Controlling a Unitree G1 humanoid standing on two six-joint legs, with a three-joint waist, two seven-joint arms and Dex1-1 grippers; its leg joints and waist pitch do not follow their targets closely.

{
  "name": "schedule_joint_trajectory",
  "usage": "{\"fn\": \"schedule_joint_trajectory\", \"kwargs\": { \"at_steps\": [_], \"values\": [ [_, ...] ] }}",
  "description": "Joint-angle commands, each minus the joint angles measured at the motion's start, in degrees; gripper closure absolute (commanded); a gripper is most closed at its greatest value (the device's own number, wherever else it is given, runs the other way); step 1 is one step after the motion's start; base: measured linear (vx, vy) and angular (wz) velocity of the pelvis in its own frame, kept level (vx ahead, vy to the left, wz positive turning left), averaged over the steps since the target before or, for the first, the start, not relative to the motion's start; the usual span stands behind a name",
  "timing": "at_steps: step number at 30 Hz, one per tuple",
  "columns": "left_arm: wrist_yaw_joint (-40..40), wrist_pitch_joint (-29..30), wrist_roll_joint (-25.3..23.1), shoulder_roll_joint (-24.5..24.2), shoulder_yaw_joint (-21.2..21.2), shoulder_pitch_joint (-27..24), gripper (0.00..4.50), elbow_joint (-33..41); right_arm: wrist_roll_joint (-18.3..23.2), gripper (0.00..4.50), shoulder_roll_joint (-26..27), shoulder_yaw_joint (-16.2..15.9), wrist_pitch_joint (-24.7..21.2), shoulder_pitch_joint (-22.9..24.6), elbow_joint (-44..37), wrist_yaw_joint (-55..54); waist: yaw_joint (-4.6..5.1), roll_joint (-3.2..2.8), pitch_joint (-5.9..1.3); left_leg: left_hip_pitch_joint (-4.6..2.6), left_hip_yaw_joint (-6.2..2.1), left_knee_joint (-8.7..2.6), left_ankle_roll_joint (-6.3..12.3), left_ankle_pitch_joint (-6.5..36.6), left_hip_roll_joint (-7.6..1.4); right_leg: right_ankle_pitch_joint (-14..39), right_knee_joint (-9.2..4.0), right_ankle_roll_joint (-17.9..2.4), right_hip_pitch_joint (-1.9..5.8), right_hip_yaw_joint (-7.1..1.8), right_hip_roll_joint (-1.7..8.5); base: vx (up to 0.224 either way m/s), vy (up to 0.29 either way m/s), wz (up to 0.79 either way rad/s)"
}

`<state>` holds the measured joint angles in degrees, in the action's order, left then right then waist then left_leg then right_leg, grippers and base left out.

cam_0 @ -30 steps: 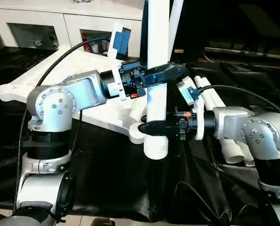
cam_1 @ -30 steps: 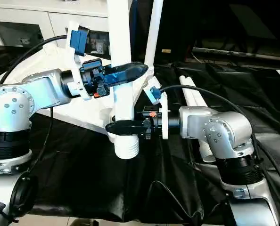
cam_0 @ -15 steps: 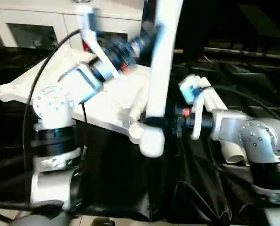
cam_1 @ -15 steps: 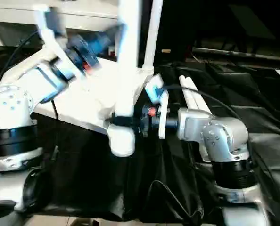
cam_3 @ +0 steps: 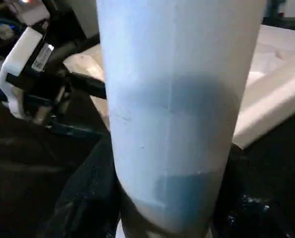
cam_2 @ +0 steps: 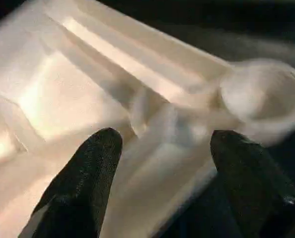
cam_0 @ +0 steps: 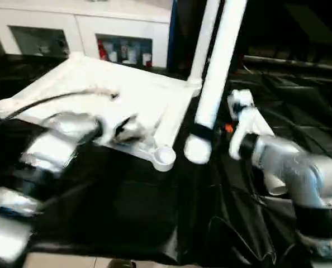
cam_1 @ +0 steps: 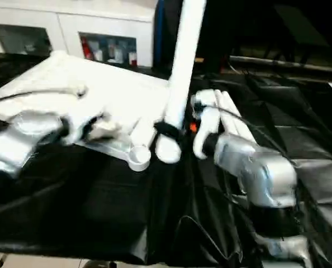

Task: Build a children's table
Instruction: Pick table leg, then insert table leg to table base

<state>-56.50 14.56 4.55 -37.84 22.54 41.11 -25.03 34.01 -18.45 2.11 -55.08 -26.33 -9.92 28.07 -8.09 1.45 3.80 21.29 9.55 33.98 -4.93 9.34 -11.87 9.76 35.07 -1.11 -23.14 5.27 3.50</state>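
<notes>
The children's table top (cam_0: 93,89) lies underside up on the black cloth, with a round corner socket (cam_0: 165,158) at its near corner. One white leg (cam_0: 205,39) stands upright at its far corner. My right gripper (cam_0: 201,132) is shut on a second leg (cam_0: 219,67) close to its thick lower end, and holds it off the cloth beside the near socket with its top leaning right. My left gripper (cam_2: 162,144) is open low over the ribbed underside next to that socket (cam_2: 264,94), with nothing between its black fingers (cam_2: 88,168).
More white legs (cam_0: 275,184) lie on the black cloth (cam_0: 143,212) behind my right arm. A white cabinet with glass doors (cam_0: 71,33) stands at the back. The cloth hangs over the front edge.
My left gripper has let go of the leg, opened and swung down to the table top by the near socket. The right gripper has carried the leg right and tilted it.
</notes>
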Motion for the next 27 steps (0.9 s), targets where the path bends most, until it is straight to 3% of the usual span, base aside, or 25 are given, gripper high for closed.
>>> {"fn": "schedule_joint_trajectory", "kwargs": {
  "at_steps": [1,5,7,12,15,20,23,27],
  "values": [
    [-5.0,-2.3,-1.9,-0.6,2.1,0.7,1.15,-2.1,0.3,2.59,-0.8,0.1,-0.8,0.5,-2.4,0.0,0.35,-0.37,-4.61,-0.99,-0.13,-4.03,-3.90,10.0,-1.19,12.9,-3.75,-5.2,3.11,-3.48,4.84,0.000,0.000,0.00],
    [-4.3,-9.5,-6.1,1.4,5.4,5.8,1.15,-14.6,-0.4,2.59,-1.6,-0.6,-1.3,1.5,-3.7,1.1,0.15,-0.04,-4.43,-1.34,-0.18,-4.11,-3.35,12.6,-1.16,20.6,-4.77,-3.3,2.95,-3.47,5.12,0.000,0.000,0.00],
    [-3.6,-11.6,-7.8,2.6,5.8,7.4,1.15,-18.5,-0.3,2.59,-2.2,-1.3,-1.3,1.8,-4.2,1.4,0.10,0.24,-4.39,-1.24,-0.33,-4.18,-3.41,12.5,-1.29,21.7,-4.96,-2.2,2.98,-3.37,5.17,0.000,0.000,0.00],
    [-2.2,-14.8,-10.9,6.1,6.0,10.1,1.15,-25.6,0.2,2.59,-3.3,-2.5,-1.0,2.6,-5.7,2.3,-0.05,0.42,-4.41,-1.29,-0.30,-4.06,-2.94,12.1,-1.33,22.4,-5.13,-2.0,2.94,-3.38,5.41,0.000,0.000,0.00],
    [-2.1,-17.3,-12.5,7.2,7.5,11.2,1.15,-29.5,0.1,2.59,-3.7,-3.1,-0.9,3.2,-6.7,3.0,-0.07,0.43,-4.61,-1.08,-0.41,-4.04,-2.72,10.8,-1.48,19.0,-4.64,-2.8,3.07,-3.48,5.42,0.000,0.000,0.00],
    [-4.1,-19.0,-11.8,10.2,5.0,13.2,1.52,-36.9,0.4,2.59,-4.3,-3.8,-0.9,4.5,-8.4,3.5,-0.06,0.33,-4.82,-0.98,-0.33,-3.82,-2.38,9.2,-1.45,12.7,-3.87,-6.1,3.36,-3.50,5.33,0.000,0.000,0.00],
    [-9.3,-16.5,-9.6,11.4,2.6,14.1,1.82,-38.3,0.3,2.59,-4.4,-4.1,-0.7,5.1,-8.9,3.6,-0.03,0.16,-4.79,-1.00,-0.23,-3.81,-2.15,8.9,-1.42,10.6,-3.78,-7.5,3.48,-3.57,5.32,0.000,0.000,0.00],
    [-11.5,-15.9,-10.5,11.3,3.8,14.4,2.14,-38.5,0.0,2.59,-4.4,-4.2,-0.5,5.3,-8.9,3.7,-0.04,0.28,-4.54,-1.16,-0.28,-3.91,-2.21,10.9,-1.50,13.8,-4.06,-7.8,3.45,-3.54,5.55,0.000,0.000,0.00]
  ]
}}
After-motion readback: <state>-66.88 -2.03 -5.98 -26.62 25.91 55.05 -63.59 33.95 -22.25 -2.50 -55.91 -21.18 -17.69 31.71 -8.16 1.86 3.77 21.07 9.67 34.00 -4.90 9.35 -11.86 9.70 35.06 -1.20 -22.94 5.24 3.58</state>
